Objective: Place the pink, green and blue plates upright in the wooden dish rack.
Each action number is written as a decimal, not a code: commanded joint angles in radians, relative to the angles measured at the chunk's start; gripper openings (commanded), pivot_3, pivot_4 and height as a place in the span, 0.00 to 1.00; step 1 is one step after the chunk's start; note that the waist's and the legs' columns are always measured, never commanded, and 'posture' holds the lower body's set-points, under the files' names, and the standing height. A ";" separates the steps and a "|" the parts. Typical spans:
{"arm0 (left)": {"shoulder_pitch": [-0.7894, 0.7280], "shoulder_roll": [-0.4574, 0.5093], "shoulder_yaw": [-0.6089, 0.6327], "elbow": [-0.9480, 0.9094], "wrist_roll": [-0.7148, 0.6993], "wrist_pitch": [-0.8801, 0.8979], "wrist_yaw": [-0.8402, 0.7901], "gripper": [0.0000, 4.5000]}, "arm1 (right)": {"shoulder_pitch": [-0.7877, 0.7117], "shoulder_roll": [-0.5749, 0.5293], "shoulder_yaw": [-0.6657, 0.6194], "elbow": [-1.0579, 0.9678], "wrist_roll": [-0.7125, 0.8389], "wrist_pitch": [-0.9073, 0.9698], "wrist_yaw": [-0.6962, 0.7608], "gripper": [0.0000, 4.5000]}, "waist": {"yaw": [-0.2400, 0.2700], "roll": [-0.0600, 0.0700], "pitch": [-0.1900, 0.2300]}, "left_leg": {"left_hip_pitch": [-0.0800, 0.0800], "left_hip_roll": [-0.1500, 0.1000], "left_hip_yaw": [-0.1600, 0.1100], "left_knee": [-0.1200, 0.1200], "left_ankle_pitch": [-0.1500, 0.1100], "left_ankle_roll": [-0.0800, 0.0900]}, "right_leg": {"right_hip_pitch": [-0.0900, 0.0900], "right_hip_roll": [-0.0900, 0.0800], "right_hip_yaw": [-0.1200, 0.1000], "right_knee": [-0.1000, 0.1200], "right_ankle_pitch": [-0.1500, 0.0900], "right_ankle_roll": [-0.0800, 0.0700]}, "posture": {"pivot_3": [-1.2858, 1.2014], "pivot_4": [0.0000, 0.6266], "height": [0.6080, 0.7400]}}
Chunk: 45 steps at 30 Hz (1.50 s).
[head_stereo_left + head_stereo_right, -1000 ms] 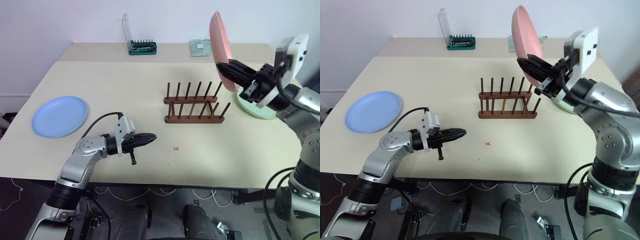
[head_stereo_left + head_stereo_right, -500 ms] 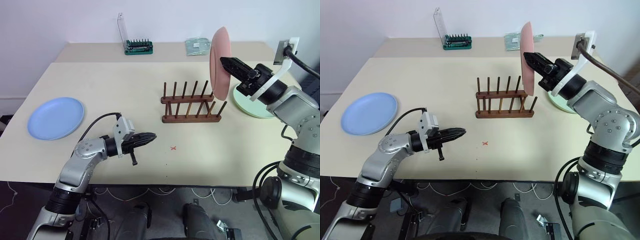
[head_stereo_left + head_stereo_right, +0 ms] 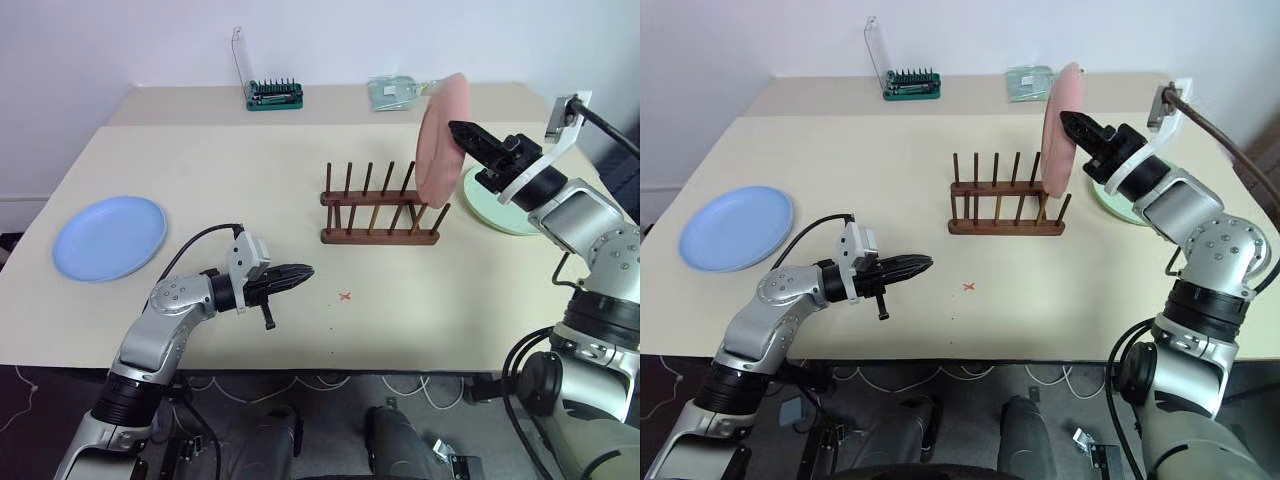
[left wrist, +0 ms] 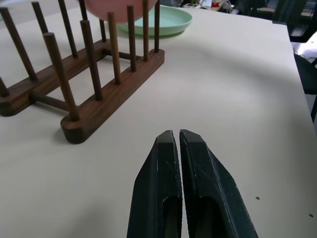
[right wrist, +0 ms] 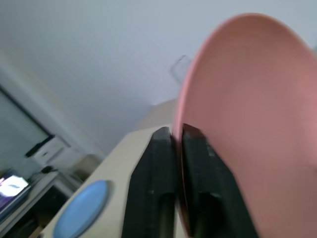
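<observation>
1 of 3 plates at the rack, pink, on edge at the right end.

Right gripper (image 3: 1072,124) pinches the rim of the pink plate (image 3: 441,138); in the right wrist view its 2 fingers (image 5: 159,163) clamp that edge with almost no gap. Plate stands nearly upright, tilted slightly, lower edge down among the last pegs of the wooden dish rack (image 3: 380,208); cannot tell if it is fully seated. Plate's face lies across the rails, which run left-right, so it suits a slot. Green plate (image 3: 497,205) lies flat just right of the rack, near the right arm. Blue plate (image 3: 109,236) lies flat at the far left, well apart from the rack. Left gripper (image 3: 297,273) is nearer the blue plate, fingers closed on nothing, pointing level toward the rack.
</observation>
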 commanded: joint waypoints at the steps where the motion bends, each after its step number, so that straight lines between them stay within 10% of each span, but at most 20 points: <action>1: -0.005 0.000 0.009 -0.028 -0.008 -0.005 0.000 0.03 | -0.001 -0.031 -0.012 0.010 -0.013 -0.026 0.019 0.43 | -0.003 0.000 0.000 | 0.000 0.000 0.000 0.000 0.000 0.000 | 0.000 0.000 0.000 0.000 0.000 0.000 | 0.52 0.24 1.00; 4: 0.001 0.002 0.009 -0.028 -0.006 -0.006 0.001 0.03 | 0.009 -0.055 0.011 -0.010 -0.048 -0.054 0.050 0.75 | -0.004 0.002 0.001 | 0.000 0.000 0.000 0.000 0.000 0.000 | -0.001 0.000 0.000 0.000 0.000 0.000 | 0.52 0.24 1.00; 15: 0.023 0.008 0.013 -0.045 -0.006 -0.003 0.010 0.03 | 0.163 -0.277 -0.016 -0.048 -0.286 -0.301 0.226 0.75 | 0.002 0.002 0.001 | -0.001 -0.001 0.001 0.001 0.000 0.000 | 0.000 0.000 0.000 0.000 0.000 0.000 | 0.52 0.24 1.00; 25: 0.004 -0.004 -0.004 -0.025 0.006 -0.006 0.006 0.03 | 0.321 -0.474 0.498 0.227 -1.010 -0.821 0.306 0.75 | -0.015 0.004 0.000 | 0.005 0.002 0.010 0.001 0.000 0.000 | 0.000 0.000 0.006 0.002 0.000 0.000 | 0.52 0.24 1.00; 33: 0.016 -0.003 0.001 -0.031 0.011 -0.012 0.015 0.03 | 0.144 -0.373 0.604 0.591 -1.184 -1.048 0.261 0.75 | -0.005 0.002 0.001 | 0.005 0.002 0.017 0.001 0.000 0.000 | -0.001 0.001 0.014 0.000 0.001 0.002 | 0.52 0.24 1.00; 41: 0.030 0.000 0.002 -0.044 0.013 -0.012 0.023 0.03 | 0.117 -0.361 0.588 0.674 -1.237 -1.126 0.229 0.02 | -0.002 0.002 0.001 | 0.005 0.002 0.018 0.000 0.000 0.000 | -0.001 0.001 0.015 0.000 0.001 0.002 | 0.52 0.24 1.00; 45: 0.025 -0.003 -0.002 -0.038 0.015 -0.013 0.022 0.03 | 0.144 -0.369 0.569 0.637 -1.257 -1.127 0.179 0.02 | -0.004 0.002 0.001 | 0.005 0.002 0.018 0.000 0.000 0.000 | -0.001 0.001 0.015 0.000 0.002 0.002 | 0.52 0.24 1.00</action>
